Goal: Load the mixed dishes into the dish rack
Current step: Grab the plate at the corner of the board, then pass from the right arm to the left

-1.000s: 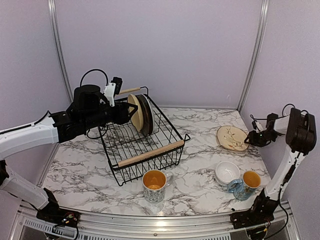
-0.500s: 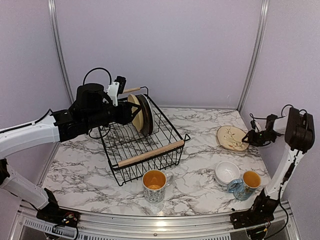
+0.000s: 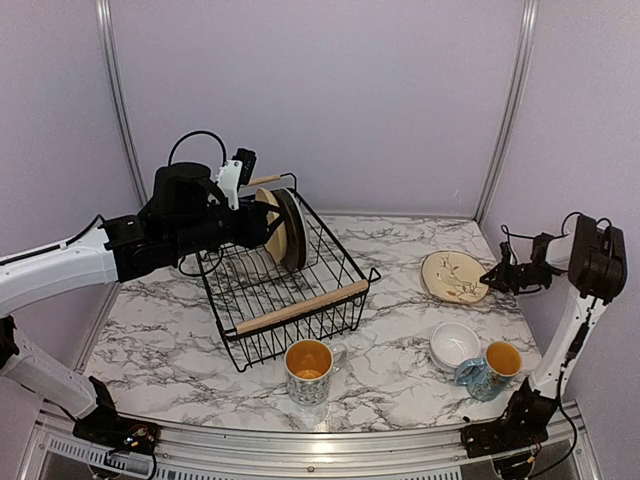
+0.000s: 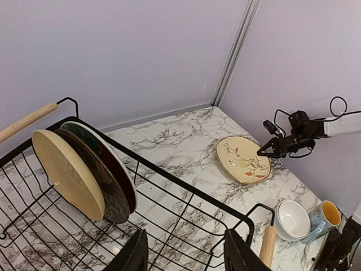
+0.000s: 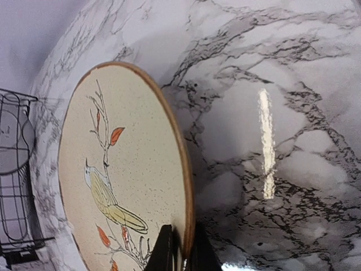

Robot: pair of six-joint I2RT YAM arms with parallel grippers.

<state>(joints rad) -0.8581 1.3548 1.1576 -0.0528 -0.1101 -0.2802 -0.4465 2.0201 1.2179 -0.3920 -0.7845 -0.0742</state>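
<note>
Dish rack (image 3: 300, 307) sits on the left half of the table (image 3: 390, 245), angled toward the far-left corner, with three plates (image 3: 282, 228) standing on edge at its far end. From where I'm standing, the piece in play is the small tan plate (image 3: 453, 277), the one painted with a bird and twigs, over by the right edge of the table. The right jaws are clamped on its rim at the side nearest that edge, and the plate is tipped up from there. I can't tell whether its other side is touching the marble. The left jaws stand apart with nothing between them, hovering over the rack by the standing plates.

The step in hand looks like the lift and carry to the rack. A pinch on a thin rim is a poor hold, so I'd want the grip firm and the rise slow, letting the plate hang rather than swing. The path should pass behind the white bowls (image 3: 454, 344) and the mug (image 3: 492, 367) at the near-right corner. Over the rack, turn the plate upright, parallel to the three already there, and lower it into the next free gap until the wires take its weight before letting go. The left arm crowds that end, so watch for a clash. Another mug (image 3: 308, 370) waits by the near edge.
</note>
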